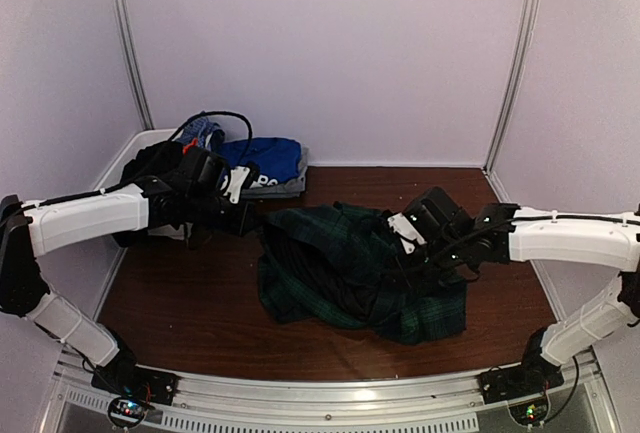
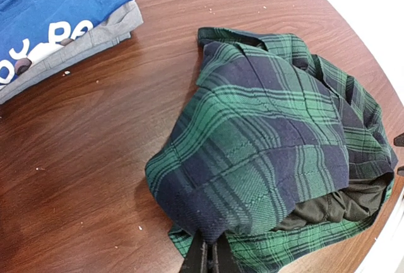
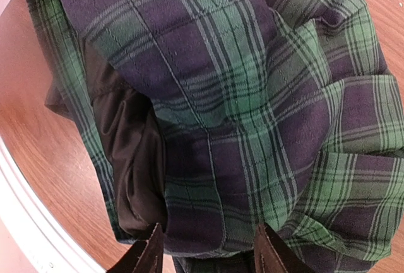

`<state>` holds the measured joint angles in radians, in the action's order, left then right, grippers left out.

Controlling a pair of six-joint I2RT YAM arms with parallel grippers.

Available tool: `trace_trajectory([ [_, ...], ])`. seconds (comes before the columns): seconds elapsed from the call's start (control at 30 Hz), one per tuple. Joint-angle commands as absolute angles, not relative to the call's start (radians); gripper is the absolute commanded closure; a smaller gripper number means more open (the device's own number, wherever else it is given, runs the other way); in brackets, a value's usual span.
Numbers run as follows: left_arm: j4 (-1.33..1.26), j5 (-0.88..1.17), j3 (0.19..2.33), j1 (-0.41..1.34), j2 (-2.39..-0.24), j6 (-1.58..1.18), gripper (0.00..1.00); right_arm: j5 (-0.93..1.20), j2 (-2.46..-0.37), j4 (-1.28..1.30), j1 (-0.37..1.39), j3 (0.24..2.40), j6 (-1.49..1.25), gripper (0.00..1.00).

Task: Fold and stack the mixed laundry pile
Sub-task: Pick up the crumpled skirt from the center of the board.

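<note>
cut-off white letters on blue t-shirt (image 2: 63, 2)

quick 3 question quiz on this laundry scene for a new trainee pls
1. True or false: the blue T-shirt lies folded on a grey garment, with bare wood between that stack and the tartan skirt.
2. Pick one: what is the left tool pinching? A) an edge of the tartan skirt B) the blue T-shirt C) nothing
3. Fill the gap: in the right wrist view, the fingers of the right tool stand ____, with tartan cloth at the gap.

Key: 1 true; 2 A; 3 apart
</note>
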<state>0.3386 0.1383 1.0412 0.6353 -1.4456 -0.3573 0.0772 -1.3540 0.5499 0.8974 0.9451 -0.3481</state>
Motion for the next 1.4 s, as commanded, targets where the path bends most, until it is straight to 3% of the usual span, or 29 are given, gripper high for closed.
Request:
trace_trajectory([
  [0.0,0.303,0.148,1.04,0.638,-1.437,-0.347,1.0,0.064,-1.389,0.56,0.903,0.991,-0.334,0.51],
  [0.3,0.308,0.155,1.042,0.638,-1.44,-0.322,1.0,0.205,-1.238,0.548,0.904,0.928,-0.083,0.52],
  [0.63,0.297,0.173,1.046,0.638,-1.457,-0.317,1.0,0.249,-1.303,0.442,0.888,0.882,0.16,0.57],
  [0.83,0.288,0.172,1.045,0.638,-1.463,-0.312,1.0,0.31,-1.338,0.45,0.86,0.895,0.213,0.57],
  [1.37,0.28,0.164,1.042,0.637,-1.477,-0.31,1.0,0.383,-1.402,0.448,0.811,0.895,0.259,0.71],
])
